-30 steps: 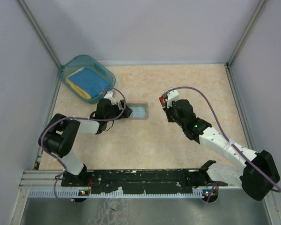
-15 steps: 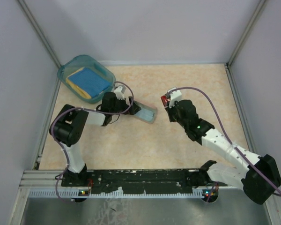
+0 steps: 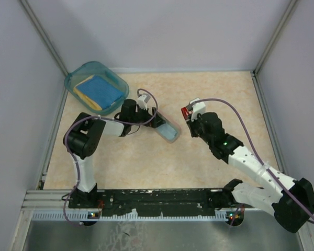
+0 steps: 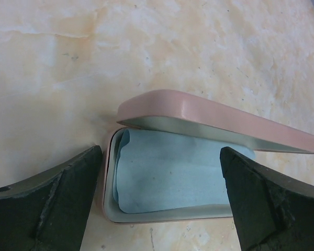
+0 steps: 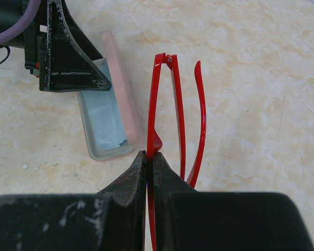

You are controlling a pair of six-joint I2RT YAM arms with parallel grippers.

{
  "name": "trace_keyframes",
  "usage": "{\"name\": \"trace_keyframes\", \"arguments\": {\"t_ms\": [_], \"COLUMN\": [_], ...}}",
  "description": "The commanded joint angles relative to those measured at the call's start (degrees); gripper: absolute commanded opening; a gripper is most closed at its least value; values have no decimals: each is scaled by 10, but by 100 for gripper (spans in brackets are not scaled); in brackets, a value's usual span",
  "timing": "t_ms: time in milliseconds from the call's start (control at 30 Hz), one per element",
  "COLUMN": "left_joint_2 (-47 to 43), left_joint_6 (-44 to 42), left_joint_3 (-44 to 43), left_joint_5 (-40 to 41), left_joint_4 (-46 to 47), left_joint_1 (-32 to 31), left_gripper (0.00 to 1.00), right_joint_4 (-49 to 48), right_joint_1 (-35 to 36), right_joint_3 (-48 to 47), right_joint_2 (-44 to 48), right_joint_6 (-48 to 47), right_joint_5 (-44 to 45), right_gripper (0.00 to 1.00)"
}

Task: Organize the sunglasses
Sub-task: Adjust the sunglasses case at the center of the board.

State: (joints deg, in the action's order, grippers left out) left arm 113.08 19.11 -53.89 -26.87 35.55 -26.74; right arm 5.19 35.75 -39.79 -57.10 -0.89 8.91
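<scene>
The sunglasses (image 5: 153,104) have a thin red frame and red temple arms. My right gripper (image 5: 150,154) is shut on the frame's edge and holds them folded above the table; they show as a red spot (image 3: 185,112) at the right gripper (image 3: 190,118) in the top view. The pink case (image 3: 168,130) lies open and diagonal just left of them, with a light blue cloth (image 4: 172,172) inside and its lid (image 4: 214,117) raised. My left gripper (image 4: 160,154) is open, with one finger on each side of the case's near end. The case also shows in the right wrist view (image 5: 107,123).
A teal bin (image 3: 123,83) holding blue and yellow pads stands at the back left, just behind the left arm. Grey walls close in the back and both sides. The left gripper (image 5: 63,57) sits at the far end of the case in the right wrist view.
The left gripper has swung right, and the case has turned from level to diagonal and slid right towards the sunglasses. The right gripper has shifted slightly right, still holding the sunglasses.
</scene>
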Motion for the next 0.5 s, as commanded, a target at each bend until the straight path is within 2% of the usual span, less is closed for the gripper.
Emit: {"name": "trace_keyframes", "arguments": {"t_ms": [0, 267, 467], "left_joint_2": [20, 24, -19], "left_joint_6": [-18, -26, -12], "left_joint_3": [-24, -41, -15], "left_joint_5": [-28, -28, 56], "left_joint_4": [-19, -25, -44], "left_joint_1": [-19, -40, -36], "left_gripper": [100, 100, 100], "right_joint_4": [3, 20, 25], "right_joint_1": [-5, -5, -5], "right_joint_3": [-19, -31, -39], "right_joint_2": [20, 28, 33], "right_joint_6": [13, 33, 24], "right_joint_5": [-6, -15, -37], "right_gripper": [0, 0, 0]}}
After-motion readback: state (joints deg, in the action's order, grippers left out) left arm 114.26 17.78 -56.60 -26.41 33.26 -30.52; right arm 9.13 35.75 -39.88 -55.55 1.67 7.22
